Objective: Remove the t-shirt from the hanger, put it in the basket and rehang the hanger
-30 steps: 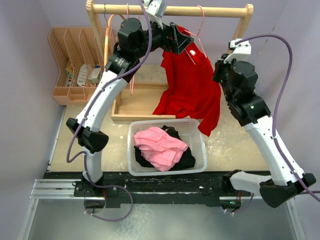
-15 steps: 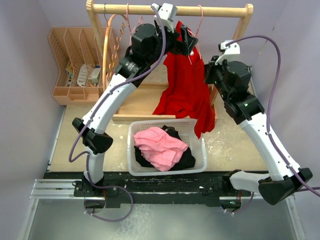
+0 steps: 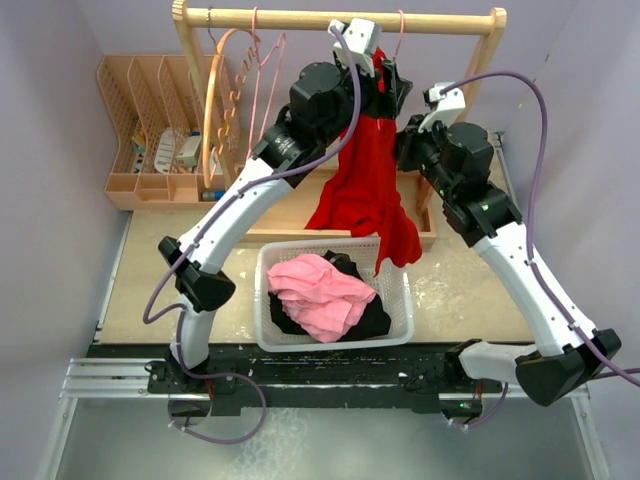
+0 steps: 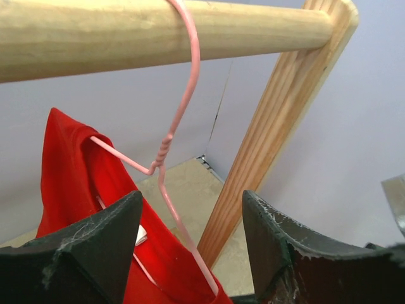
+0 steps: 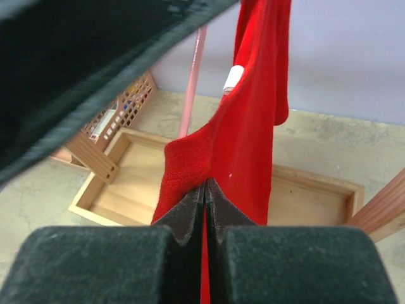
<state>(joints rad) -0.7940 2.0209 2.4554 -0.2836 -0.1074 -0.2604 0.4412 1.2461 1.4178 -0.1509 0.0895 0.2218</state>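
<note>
Left end effector (image 4: 190,215) open astride hanger (image 4: 179,114), gripping nothing.
Hanger wire upright between its jaws; right end effector (image 5: 204,185) clamps t-shirt (image 5: 253,126).

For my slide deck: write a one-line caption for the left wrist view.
Left tool, open, straddles the pink hanger hooked over the wooden rail, red t-shirt hanging from it.

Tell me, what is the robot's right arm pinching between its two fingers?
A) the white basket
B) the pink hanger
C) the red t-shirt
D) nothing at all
C: in the right wrist view the right gripper has its fingers pressed together on a fold of the red t-shirt.
</note>
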